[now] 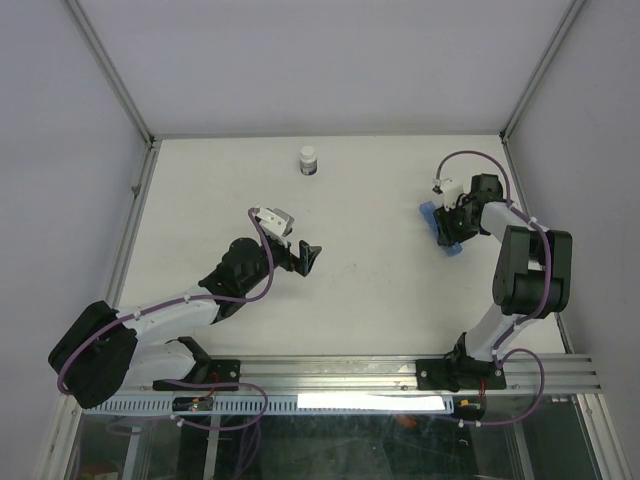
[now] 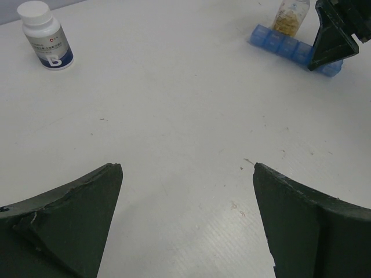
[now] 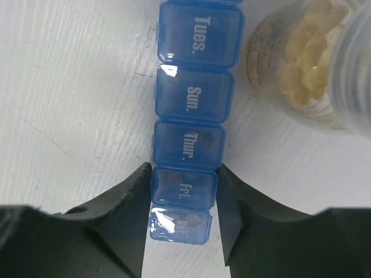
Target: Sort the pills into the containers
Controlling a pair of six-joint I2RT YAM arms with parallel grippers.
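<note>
The sorting looks barely begun. The narrow translucent-blue plastic pill-organiser strip (image 3: 188,139) lies at the far right of the white counter (image 1: 380,300). Every lid that shows in the right wrist view, from "Tues." down to "Sat.", is pressed shut. The tiny pale yellowish-white round pills (image 3: 310,63) are heaped inside a small amber-tinted clear jar (image 3: 269,63) standing just beside the strip on its far side. No loose tablet shows anywhere on the counter. Faint dark shapes show through the "Fri." lid, but whether they are tablets cannot be told. The right end effector (image 3: 184,179) is down over the near end of the strip, its two black fingers pressed against either side of the "Fri." cell, so it seems clamped on the strip there. The left end effector (image 2: 188,214) hangs over bare counter near the middle, well apart from the strip, its fingers wide apart and holding nothing. A white capped plastic bottle with a blue label (image 1: 309,160) stands alone at the far middle. Opening the cells and moving pills from the jar into them still appears to lie ahead.
</note>
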